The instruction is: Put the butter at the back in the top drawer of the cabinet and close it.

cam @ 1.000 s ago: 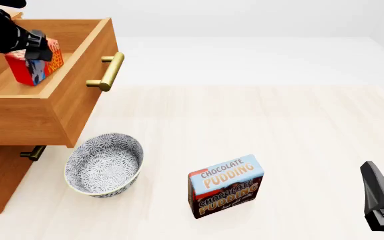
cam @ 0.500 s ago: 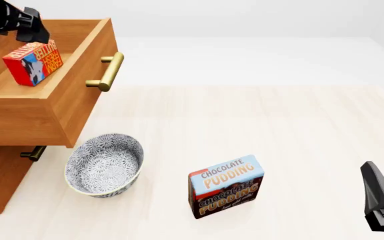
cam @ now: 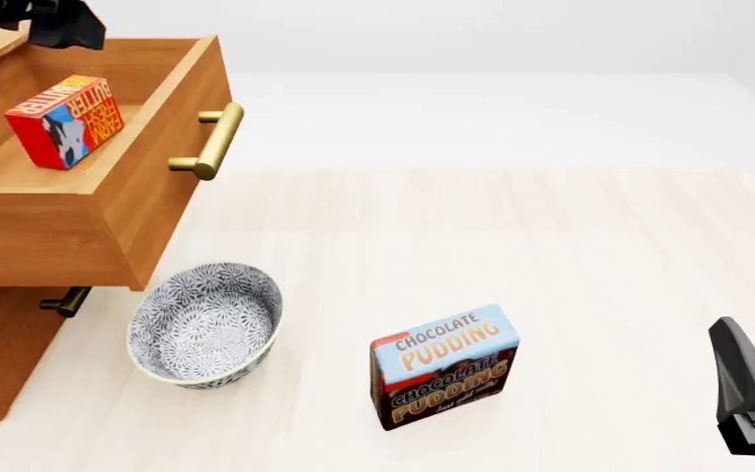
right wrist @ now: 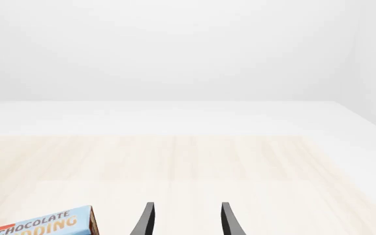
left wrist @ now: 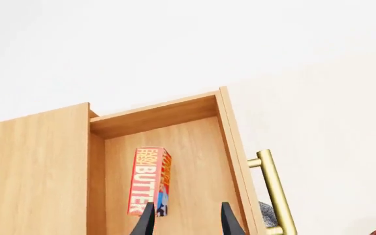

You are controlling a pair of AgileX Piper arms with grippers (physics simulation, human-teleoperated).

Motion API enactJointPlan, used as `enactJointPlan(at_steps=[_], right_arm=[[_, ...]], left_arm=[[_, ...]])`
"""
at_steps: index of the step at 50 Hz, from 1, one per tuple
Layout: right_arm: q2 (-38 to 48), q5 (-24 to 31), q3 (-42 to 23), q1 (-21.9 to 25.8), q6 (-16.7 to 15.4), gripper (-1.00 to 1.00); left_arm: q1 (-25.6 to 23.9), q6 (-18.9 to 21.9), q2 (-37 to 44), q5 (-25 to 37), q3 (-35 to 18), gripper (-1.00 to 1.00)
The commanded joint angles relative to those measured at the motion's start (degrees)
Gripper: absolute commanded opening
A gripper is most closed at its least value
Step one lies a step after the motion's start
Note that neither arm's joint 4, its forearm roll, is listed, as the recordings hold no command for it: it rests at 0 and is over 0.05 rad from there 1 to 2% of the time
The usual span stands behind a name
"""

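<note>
Below the left gripper (left wrist: 182, 223), the butter (cam: 68, 123) is sitting on the floor of the top drawer (cam: 115, 211), which is standing pulled out of the cabinet (cam: 4, 344); the gripper's two fingers are spread apart with nothing between them, hanging clear above the box. Further out on the table (cam: 549, 256), a patterned bowl (cam: 204, 323) is resting just under the drawer front and the pudding box (cam: 444, 366) is standing near it. Well off to the far side, the right gripper (right wrist: 182, 223) is hovering low with fingers parted and empty.
</note>
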Motion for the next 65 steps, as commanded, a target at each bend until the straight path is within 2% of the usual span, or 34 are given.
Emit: enactJointPlan(at_steps=[1, 11, 20, 32, 48, 60, 65], right_arm=[[0.00, 0.00, 0.00, 0.00, 0.00, 1.00], [0.00, 0.00, 0.00, 0.00, 0.00, 1.00], [0.00, 0.00, 0.00, 0.00, 0.00, 1.00], [0.00, 0.00, 0.00, 0.00, 0.00, 1.00], [0.00, 0.00, 0.00, 0.00, 0.00, 1.00], [0.00, 0.00, 0.00, 0.00, 0.00, 1.00], [0.00, 0.00, 0.00, 0.00, 0.00, 1.00]], left_arm=[[-3.98, -2.52, -1.28, 0.28, -1.49, 1.00], [-8.06, -4.07, -3.01, -1.09, -0.90, 1.00], [-12.93, -5.70, -2.32, -5.63, 3.48, 1.00], [-17.98, -7.88, 0.63, -8.95, 6.00, 1.00], [-22.55, -9.97, 4.88, -14.51, 10.27, 1.00], [-26.53, -14.07, 8.75, -16.48, 9.66, 1.00], [-26.75, -14.30, 9.64, -17.72, 10.67, 1.00]])
